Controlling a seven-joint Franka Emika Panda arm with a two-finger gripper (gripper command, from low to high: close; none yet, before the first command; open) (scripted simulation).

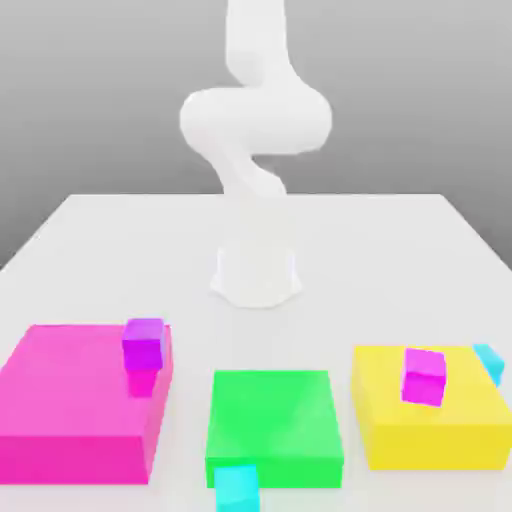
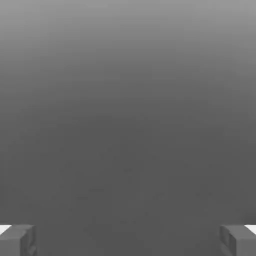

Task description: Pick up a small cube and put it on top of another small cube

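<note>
Nothing grabbed yet, you're at the very start: the tool (image 2: pixel 128 240) is released, fingertips (image 2: pixel 17 240) spread wide with bare grey between them, holding nothing. In the exterior view the white arm (image 1: pixel 255 120) is folded up at the far side of the desk (image 1: pixel 100 250), well apart from every block.

Your pick target is a small cyan cube. One cyan cube (image 1: pixel 238 488) sits at the near edge, touching or just in front of the green block (image 1: pixel 270 410). The second cyan cube (image 1: pixel 489 362) is at the exterior view's right, tucked behind the far right corner of the yellow block (image 1: pixel 430 425), partly hidden. Both plain, light blue, far smaller than the flat blocks.

The place target, the violet-purple cube (image 1: pixel 143 343), rests on the far right corner of the big pink block (image 1: pixel 80 400), exterior view's left. Don't confuse it with the pinker magenta cube (image 1: pixel 423 376) sitting on the yellow block.

Next move, judging from this: swing out and down over a cyan cube, probably the near one since it's unobstructed, jaws kept wide, square to its faces. Small cube, so centring matters; a sloppy descent could nudge it against the green block
</note>
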